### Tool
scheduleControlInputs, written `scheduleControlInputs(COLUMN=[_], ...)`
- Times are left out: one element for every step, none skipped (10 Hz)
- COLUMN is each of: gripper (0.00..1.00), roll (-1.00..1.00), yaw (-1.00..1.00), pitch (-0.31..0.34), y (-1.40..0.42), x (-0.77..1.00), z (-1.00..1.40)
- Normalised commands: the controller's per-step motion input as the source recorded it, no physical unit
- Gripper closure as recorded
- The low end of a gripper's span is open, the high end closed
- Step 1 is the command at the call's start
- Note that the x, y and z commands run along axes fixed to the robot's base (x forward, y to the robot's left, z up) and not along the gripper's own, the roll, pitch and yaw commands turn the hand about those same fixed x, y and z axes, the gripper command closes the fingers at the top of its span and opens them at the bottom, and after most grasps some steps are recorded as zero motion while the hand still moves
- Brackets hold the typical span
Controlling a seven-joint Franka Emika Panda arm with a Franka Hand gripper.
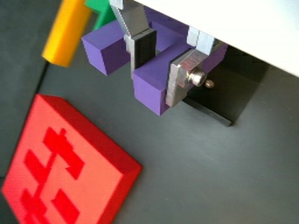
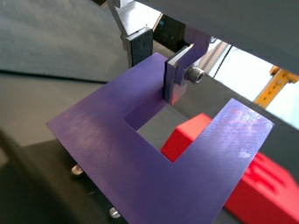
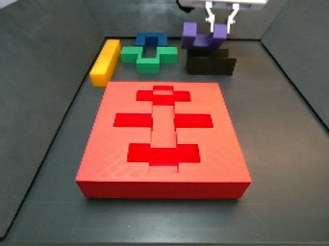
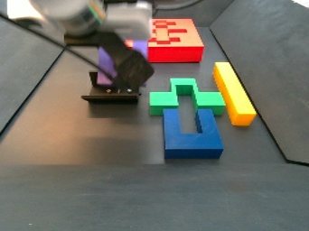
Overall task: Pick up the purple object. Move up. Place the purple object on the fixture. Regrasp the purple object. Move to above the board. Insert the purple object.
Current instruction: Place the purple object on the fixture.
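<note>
The purple object is a U-shaped block held tilted above the dark fixture at the far end of the floor. My gripper is shut on one of its prongs: one finger stands in the channel of the U and the other presses on the prong's outer side. The block's broad face fills a wrist view. In both side views the purple object sits under the gripper, above the fixture. The red board lies apart from it.
A yellow bar, a green block and a blue U-shaped block lie beside the fixture, beyond the board's far end. Dark walls slope up around the floor. In a side view the green and blue blocks lie between the fixture and the yellow bar.
</note>
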Motion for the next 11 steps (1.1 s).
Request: scheduleControlInputs(gripper=[1.0, 1.0, 1.0, 1.0, 1.0, 1.0, 1.0, 1.0, 1.0, 1.0, 1.0], roll=[-0.27, -0.4, -0.46, -0.51, -0.47, -0.28, -0.03, 0.09, 0.37, 0.61, 0.56], yaw=[-0.09, -0.07, -0.02, 0.0, 0.0, 0.0, 0.0, -0.03, -0.12, -0.23, -0.18], pitch=[-0.166, -0.109, -0.026, -0.057, -0.12, -0.111, -0.003, 0.103, 0.294, 0.423, 0.44], y=[0.07, 0.15, 0.21, 0.22, 0.17, 0.09, 0.0, -0.04, -0.05, -0.01, 0.0], x=[0.84, 0.87, 0.87, 0.81, 0.69, 0.48, 0.45, 0.67, 0.77, 0.59, 0.42], z=[-0.26, -0.12, -0.03, -0.05, -0.12, -0.15, -0.17, -0.11, -0.18, -0.26, -0.18])
